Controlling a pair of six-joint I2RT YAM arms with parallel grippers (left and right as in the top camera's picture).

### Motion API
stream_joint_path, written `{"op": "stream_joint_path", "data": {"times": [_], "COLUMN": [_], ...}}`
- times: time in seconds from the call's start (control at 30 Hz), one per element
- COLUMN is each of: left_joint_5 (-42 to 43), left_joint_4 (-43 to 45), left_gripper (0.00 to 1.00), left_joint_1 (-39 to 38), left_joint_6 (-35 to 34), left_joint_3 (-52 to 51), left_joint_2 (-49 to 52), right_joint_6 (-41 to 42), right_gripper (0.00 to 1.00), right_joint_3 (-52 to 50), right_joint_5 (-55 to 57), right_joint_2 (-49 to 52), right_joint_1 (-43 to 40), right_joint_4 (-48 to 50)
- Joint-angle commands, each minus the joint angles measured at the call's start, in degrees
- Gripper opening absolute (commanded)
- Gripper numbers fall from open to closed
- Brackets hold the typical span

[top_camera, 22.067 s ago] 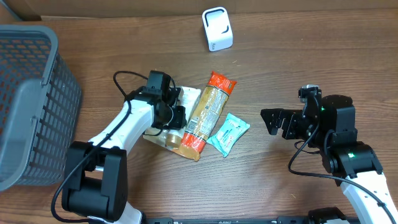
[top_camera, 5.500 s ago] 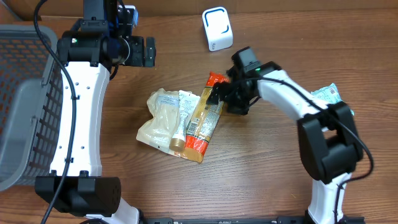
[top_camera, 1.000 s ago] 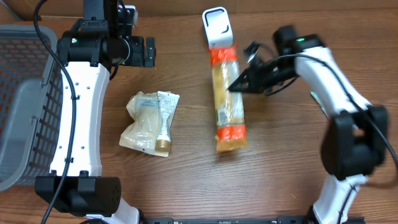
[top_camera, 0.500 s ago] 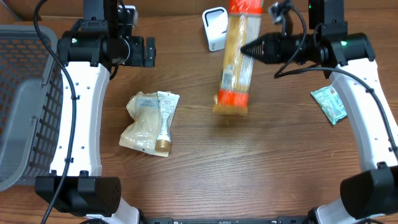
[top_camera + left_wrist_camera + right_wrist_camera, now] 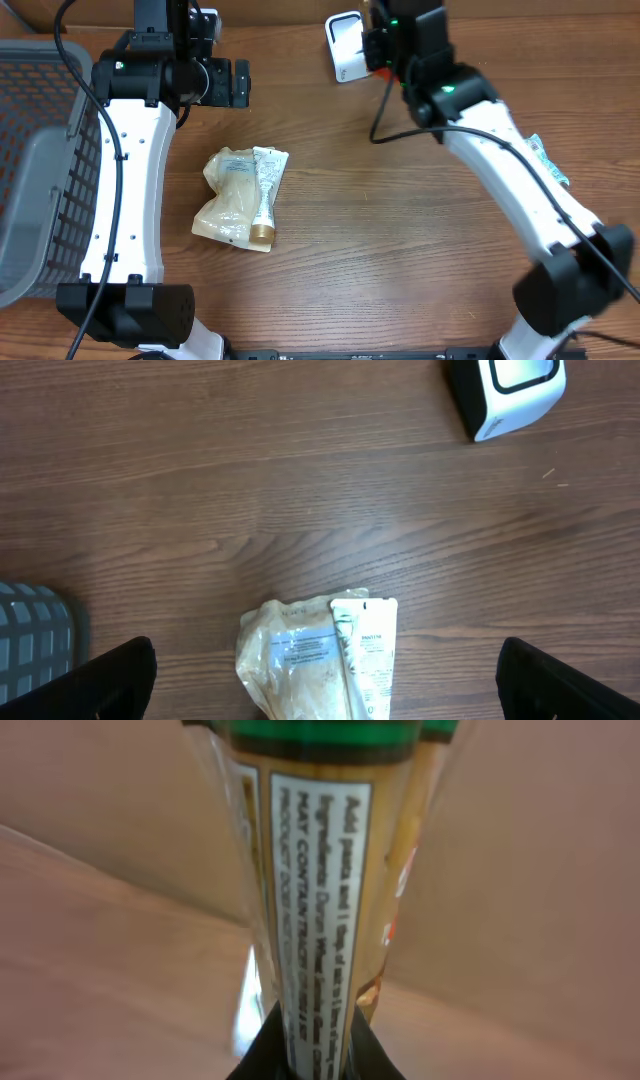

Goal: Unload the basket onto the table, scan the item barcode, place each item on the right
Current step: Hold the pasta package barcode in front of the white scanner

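Observation:
My right gripper (image 5: 308, 1050) is shut on a long clear pasta package (image 5: 315, 870), whose white printed label faces the wrist camera. In the overhead view the right wrist (image 5: 415, 40) sits at the back of the table beside the white scanner (image 5: 347, 45). It hides nearly all of the package; only an orange bit (image 5: 377, 62) shows. My left gripper (image 5: 225, 82) hangs open high over the table, holding nothing. In the left wrist view its fingers (image 5: 110, 680) stand wide apart above a pale pouch (image 5: 295, 665) and a white tube (image 5: 365, 655).
A grey basket (image 5: 40, 150) fills the left edge. The pouch and tube (image 5: 242, 195) lie together left of centre. A teal packet (image 5: 548, 170) lies at the right, partly under the right arm. The scanner (image 5: 505, 395) shows in the left wrist view's top right.
The right arm has swung the pasta package from mid-table up and back to the scanner. The left arm, pouch and tube have also moved.

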Motion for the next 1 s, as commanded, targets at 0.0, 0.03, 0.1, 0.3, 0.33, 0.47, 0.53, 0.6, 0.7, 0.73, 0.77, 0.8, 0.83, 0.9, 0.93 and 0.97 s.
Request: {"op": "stream_joint_path", "data": {"times": [0.0,0.03,0.1,0.3,0.33,0.47,0.53,0.6,0.7,0.73,0.77,0.8,0.83,0.9,0.93,0.97], "left_joint_5": [-0.35,-0.35,-0.35,-0.35,-0.35,-0.35,-0.35,-0.35,-0.35,-0.35,-0.35,-0.35,-0.35,-0.35,-0.35,-0.35], "left_joint_4": [0.02,0.02,0.02,0.02,0.02,0.02,0.02,0.02,0.02,0.02,0.02,0.02,0.02,0.02,0.02,0.02], "left_gripper": [1.0,0.99,1.0,1.0,1.0,1.0,0.99,1.0,0.99,1.0,1.0,1.0,0.99,0.99,1.0,1.0], "left_joint_1": [-0.22,-0.22,-0.22,-0.22,-0.22,-0.22,-0.22,-0.22,-0.22,-0.22,-0.22,-0.22,-0.22,-0.22,-0.22,-0.22], "left_joint_6": [1.09,1.09,1.07,1.07,1.09,1.09,1.07,1.07,1.09,1.09,1.07,1.07,1.09,1.09,1.09,1.09], "left_joint_3": [0.7,0.7,0.7,0.7,0.7,0.7,0.7,0.7,0.7,0.7,0.7,0.7,0.7,0.7,0.7,0.7], "left_joint_2": [-0.81,-0.81,-0.81,-0.81,-0.81,-0.81,-0.81,-0.81,-0.81,-0.81,-0.81,-0.81,-0.81,-0.81,-0.81,-0.81], "right_joint_6": [-15.02,-17.75,-22.12,-35.69,-37.66,-44.78,-47.84,-50.45,-51.1,-51.08,-51.04,-51.06,-51.08,-51.23,-51.25,-51.23], "right_gripper": [0.04,0.04,0.04,0.04,0.04,0.04,0.04,0.04,0.04,0.04,0.04,0.04,0.04,0.04,0.04,0.04], "right_joint_3": [2.01,2.01,2.01,2.01,2.01,2.01,2.01,2.01,2.01,2.01,2.01,2.01,2.01,2.01,2.01,2.01], "right_joint_5": [7.34,8.33,10.67,15.15,15.15,15.1,15.1,15.1,14.97,15.04,15.1,15.1,15.13,15.28,15.56,15.89], "right_joint_2": [3.96,5.49,8.11,14.67,15.45,18.49,19.65,20.79,21.94,22.12,22.34,22.51,22.58,22.73,22.73,22.73], "right_joint_1": [-0.7,-0.7,-0.42,1.7,2.12,4.39,5.44,6.27,6.58,6.58,6.58,6.58,6.58,6.58,6.58,6.58], "right_joint_4": [6.73,9.07,13.53,26.95,28.85,36.33,38.51,39.78,39.82,39.82,39.8,39.8,39.8,39.8,39.8,39.78]}}
